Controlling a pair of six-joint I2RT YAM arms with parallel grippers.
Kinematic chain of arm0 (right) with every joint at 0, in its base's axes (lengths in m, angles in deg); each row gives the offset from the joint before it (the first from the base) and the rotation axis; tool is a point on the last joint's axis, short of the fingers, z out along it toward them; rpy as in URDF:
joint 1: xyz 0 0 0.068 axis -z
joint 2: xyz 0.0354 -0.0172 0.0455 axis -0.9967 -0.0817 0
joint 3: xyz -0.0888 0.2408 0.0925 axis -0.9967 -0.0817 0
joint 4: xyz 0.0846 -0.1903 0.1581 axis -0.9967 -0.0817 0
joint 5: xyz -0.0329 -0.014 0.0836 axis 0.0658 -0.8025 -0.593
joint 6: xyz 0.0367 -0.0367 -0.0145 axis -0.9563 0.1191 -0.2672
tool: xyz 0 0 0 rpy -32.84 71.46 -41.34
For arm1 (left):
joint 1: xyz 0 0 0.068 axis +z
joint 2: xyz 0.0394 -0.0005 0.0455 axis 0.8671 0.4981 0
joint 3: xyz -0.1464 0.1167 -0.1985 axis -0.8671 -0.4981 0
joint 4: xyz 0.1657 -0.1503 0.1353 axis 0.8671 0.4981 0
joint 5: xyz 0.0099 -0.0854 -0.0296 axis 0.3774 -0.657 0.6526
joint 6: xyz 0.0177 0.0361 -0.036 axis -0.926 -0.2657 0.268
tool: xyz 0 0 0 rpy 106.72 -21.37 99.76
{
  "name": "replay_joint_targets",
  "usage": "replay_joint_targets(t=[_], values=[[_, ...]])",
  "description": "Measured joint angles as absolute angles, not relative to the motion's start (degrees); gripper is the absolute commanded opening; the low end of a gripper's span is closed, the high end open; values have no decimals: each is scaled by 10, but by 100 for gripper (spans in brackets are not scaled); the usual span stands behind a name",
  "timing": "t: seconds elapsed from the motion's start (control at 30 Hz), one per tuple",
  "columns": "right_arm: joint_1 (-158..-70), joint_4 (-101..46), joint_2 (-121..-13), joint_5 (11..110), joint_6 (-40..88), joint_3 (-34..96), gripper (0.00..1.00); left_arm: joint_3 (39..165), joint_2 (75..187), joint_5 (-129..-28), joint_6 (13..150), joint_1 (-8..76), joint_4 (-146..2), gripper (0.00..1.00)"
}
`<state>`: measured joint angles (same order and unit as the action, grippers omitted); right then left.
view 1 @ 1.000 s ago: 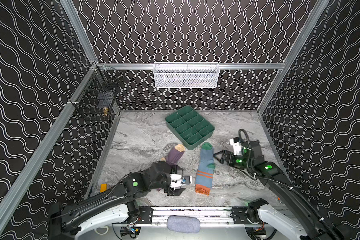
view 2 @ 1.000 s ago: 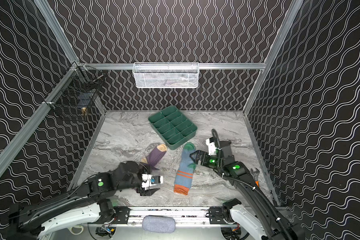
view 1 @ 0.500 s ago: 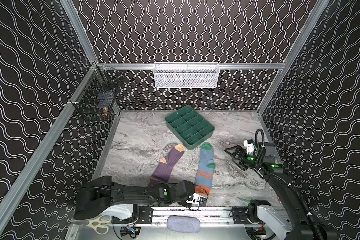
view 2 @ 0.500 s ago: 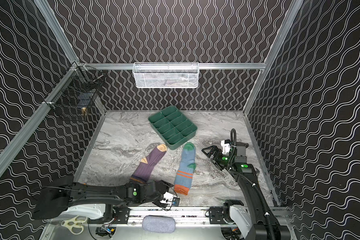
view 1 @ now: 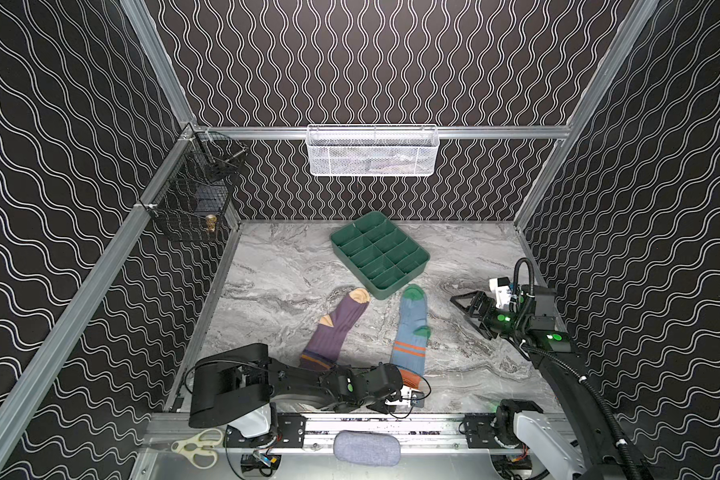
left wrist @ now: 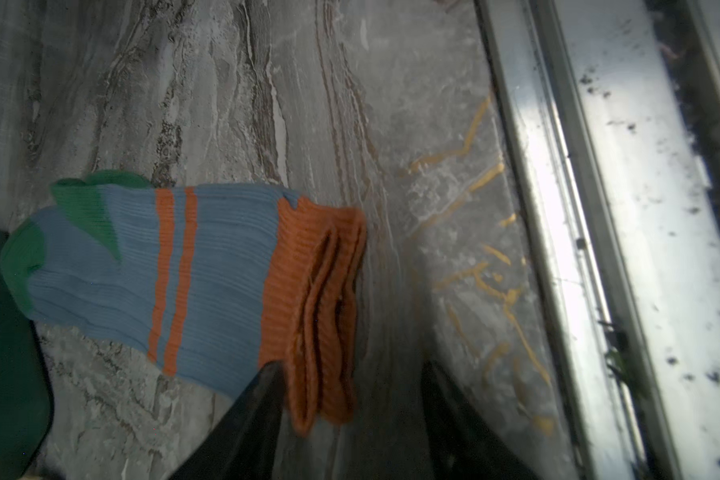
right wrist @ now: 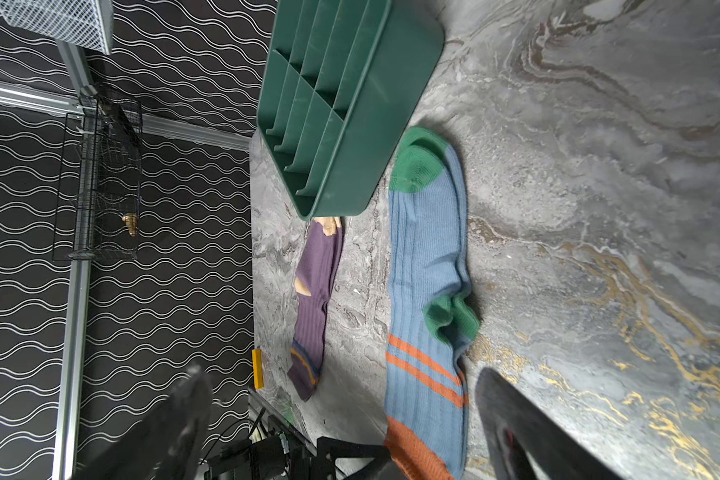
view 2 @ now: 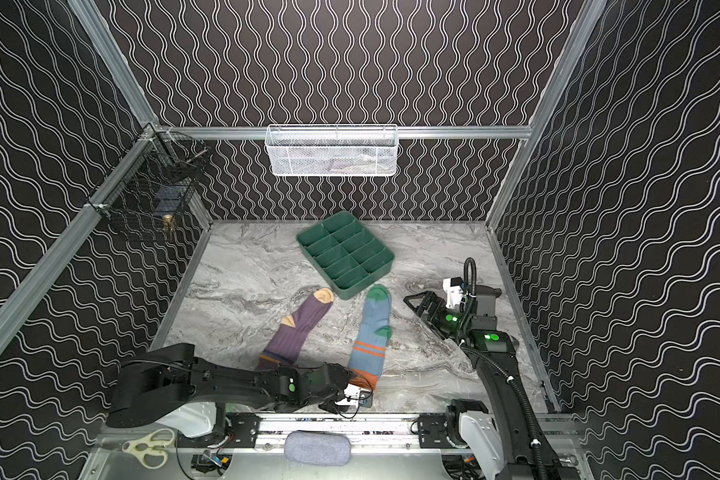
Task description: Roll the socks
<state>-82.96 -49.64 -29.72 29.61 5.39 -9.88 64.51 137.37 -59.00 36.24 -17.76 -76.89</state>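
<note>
Two socks lie flat, side by side, toes toward the back. The purple sock [view 1: 337, 332] [view 2: 296, 328] [right wrist: 314, 291] is on the left. The light blue sock [view 1: 412, 328] [view 2: 373, 328] [right wrist: 427, 270] is right of it, its orange cuff [left wrist: 321, 311] toward the front edge. My left gripper [view 1: 410, 384] [view 2: 360, 390] [left wrist: 352, 374] is low at that cuff. Its jaws stand apart, with the cuff's edge between them and against one finger [left wrist: 262, 399]. My right gripper [view 1: 468, 313] [view 2: 422, 313] [right wrist: 341, 382] stands open and empty to the right of the blue sock.
A green divided tray [view 1: 379, 253] [right wrist: 341, 104] sits just behind the sock toes. A white wire basket [view 1: 371, 151] hangs on the back wall and a black one [view 1: 192, 195] on the left wall. The metal front rail [left wrist: 558, 208] is close to the left gripper. Scissors [view 1: 196, 446] and a grey pad [view 1: 366, 446] lie in front of the rail.
My left arm swung from the purple sock down to the blue sock's cuff, and its jaws have narrowed. The purple sock now lies out flat. My right gripper drew back to the right.
</note>
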Motion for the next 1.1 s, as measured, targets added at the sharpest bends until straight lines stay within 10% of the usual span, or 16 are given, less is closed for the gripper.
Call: replay_joint_targets(t=[0.47, 1.1], values=[[-829, -513, -288, 301, 80, -80, 100, 669, 1421, -568, 379, -178, -786, 5], [-900, -603, -53, 522, 374, 22, 100, 867, 1505, -884, 430, -11, -502, 4]])
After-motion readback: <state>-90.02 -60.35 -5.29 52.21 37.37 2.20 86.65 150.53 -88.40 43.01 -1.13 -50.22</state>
